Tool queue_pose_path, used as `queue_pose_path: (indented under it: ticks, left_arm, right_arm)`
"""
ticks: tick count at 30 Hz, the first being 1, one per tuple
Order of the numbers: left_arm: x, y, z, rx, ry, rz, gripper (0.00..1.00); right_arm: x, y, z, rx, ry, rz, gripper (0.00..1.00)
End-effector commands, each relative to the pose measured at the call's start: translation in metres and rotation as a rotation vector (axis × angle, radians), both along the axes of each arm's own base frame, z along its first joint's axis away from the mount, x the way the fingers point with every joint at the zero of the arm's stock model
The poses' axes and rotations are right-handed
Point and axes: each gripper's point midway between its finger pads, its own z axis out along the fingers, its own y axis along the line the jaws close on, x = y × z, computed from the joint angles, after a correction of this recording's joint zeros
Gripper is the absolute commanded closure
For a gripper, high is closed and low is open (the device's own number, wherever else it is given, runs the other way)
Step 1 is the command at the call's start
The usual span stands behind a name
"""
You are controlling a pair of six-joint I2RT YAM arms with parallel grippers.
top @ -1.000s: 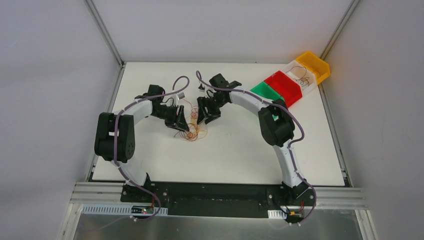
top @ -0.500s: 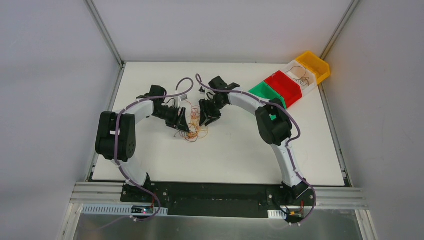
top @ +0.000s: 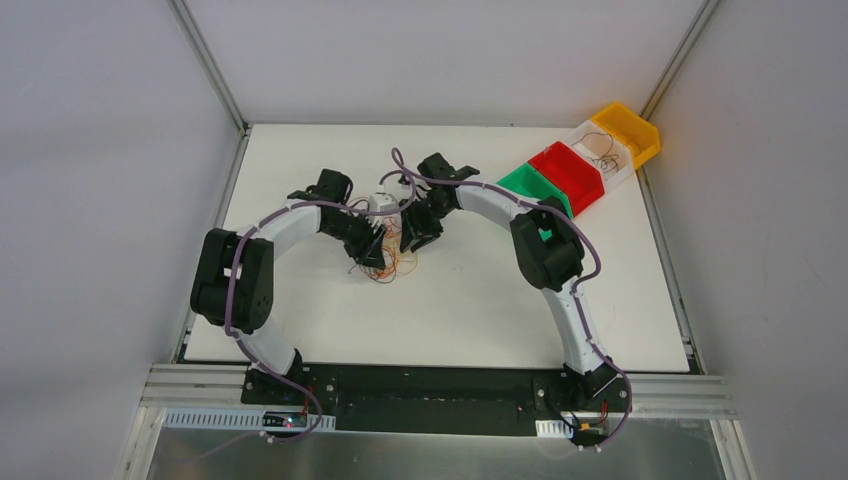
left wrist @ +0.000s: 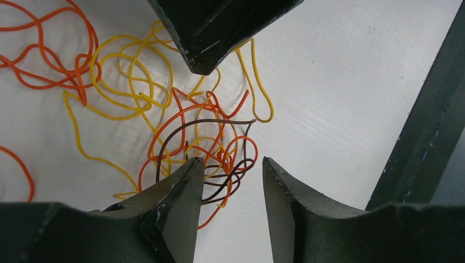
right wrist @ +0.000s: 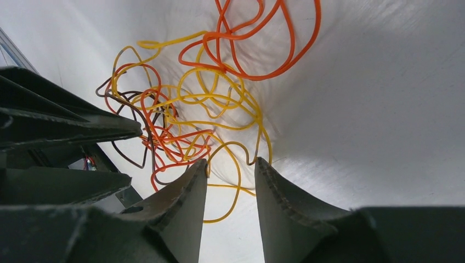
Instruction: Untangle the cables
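We see the cables [top: 392, 264] tangled on the surface [top: 480, 300] at centre frame. Our left hand [left wrist: 232, 164] and right hand [right wrist: 231, 163] stand narrowly parted, straddling loose strands.

Soft, even light from above fills the top view. The white table [top: 470, 300] is bright, with only faint shadows under the arms [top: 290, 215]. In the right wrist view a broad sheen of glare crosses the table, and the cables [right wrist: 181, 137] throw blurred shadows. Both wrist views show the cables sharp, while the dark gripper fingers [left wrist: 175, 219] up close look soft.
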Motion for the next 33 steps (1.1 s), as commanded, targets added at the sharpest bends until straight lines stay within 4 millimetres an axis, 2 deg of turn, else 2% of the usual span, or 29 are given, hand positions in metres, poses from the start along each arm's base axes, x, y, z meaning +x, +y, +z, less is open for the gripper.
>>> queue_pose_path:
  ticks: [1,3,5,7,8,10,13,16,18,21,26,30,33]
  left_arm:
    - [0.004,0.003,-0.007,0.071,-0.063,-0.076,0.58]
    - [0.001,0.006,-0.007,0.091,-0.071,-0.094,0.65]
    - [-0.001,0.009,0.001,0.102,-0.088,-0.098,0.78]
    - [-0.003,0.009,0.018,0.095,-0.106,-0.093,0.97]
    - [-0.001,0.008,0.030,0.091,-0.114,-0.069,1.00]
    - [0.005,0.006,0.060,0.071,-0.141,-0.008,1.00]
    - [0.021,0.000,0.124,0.005,-0.230,0.081,1.00]
    - [0.037,0.000,0.190,-0.072,-0.310,0.197,1.00]
    - [0.050,0.008,0.234,-0.131,-0.351,0.284,1.00]
    - [0.073,0.025,0.292,-0.216,-0.404,0.413,1.00]
    - [0.111,0.067,0.397,-0.376,-0.579,0.630,1.00]
    - [0.122,0.089,0.472,-0.459,-0.779,0.711,1.00]
    - [0.122,0.101,0.514,-0.517,-0.895,0.752,1.00]
  right_arm:
    - [0.001,0.001,0.002,-0.003,-0.025,0.013,0.60]
    - [0.001,0.000,0.001,-0.011,-0.029,0.013,0.62]
    - [0.003,-0.003,-0.001,-0.025,-0.041,0.013,0.66]
    - [0.004,-0.006,-0.002,-0.042,-0.057,0.020,0.71]
    - [0.004,-0.007,-0.003,-0.050,-0.064,0.025,0.75]
    - [0.006,-0.011,-0.005,-0.070,-0.085,0.033,0.83]
    - [0.011,-0.019,-0.010,-0.118,-0.130,0.041,1.00]
    - [0.012,-0.029,-0.015,-0.169,-0.155,0.057,1.00]
    - [0.011,-0.036,-0.018,-0.196,-0.166,0.068,1.00]
    - [0.006,-0.044,-0.023,-0.229,-0.169,0.083,1.00]
    - [-0.006,-0.052,-0.032,-0.266,-0.148,0.104,1.00]
    - [-0.013,-0.055,-0.036,-0.276,-0.130,0.113,1.00]
    - [-0.014,-0.057,-0.036,-0.277,-0.126,0.114,1.00]
